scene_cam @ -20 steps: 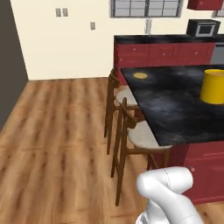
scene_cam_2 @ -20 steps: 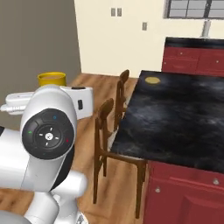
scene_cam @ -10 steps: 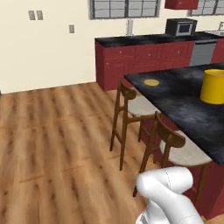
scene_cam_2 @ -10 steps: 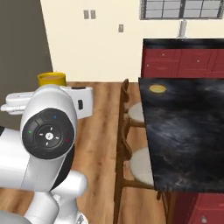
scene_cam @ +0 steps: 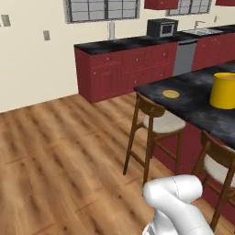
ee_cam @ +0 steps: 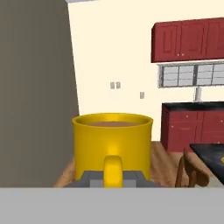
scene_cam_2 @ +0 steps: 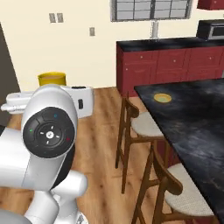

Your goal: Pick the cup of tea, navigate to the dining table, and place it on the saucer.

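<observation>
Up off the floor, the claw (ee_cam: 112, 178) pinches the yellow cup of tea (ee_cam: 112, 144). Over on the black counter (scene_cam_2: 192, 118) sits the saucer (scene_cam_2: 162, 97).

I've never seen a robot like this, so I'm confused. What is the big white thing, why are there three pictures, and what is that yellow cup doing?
The big white thing is a robot arm on a base that can drive around a computer-made kitchen. Two pictures come from cameras on that base, one behind the arm on its left and one on its right, so they show the same room from two sides. The third comes from a camera on the robot's hand.

The hand's gripper is shut on the cup, which has brown tea inside. You can spot the cup's rim above the arm in the right picture.

Ahead is the table with a black top and stools beside it. On it lies a small yellow saucer.
</observation>
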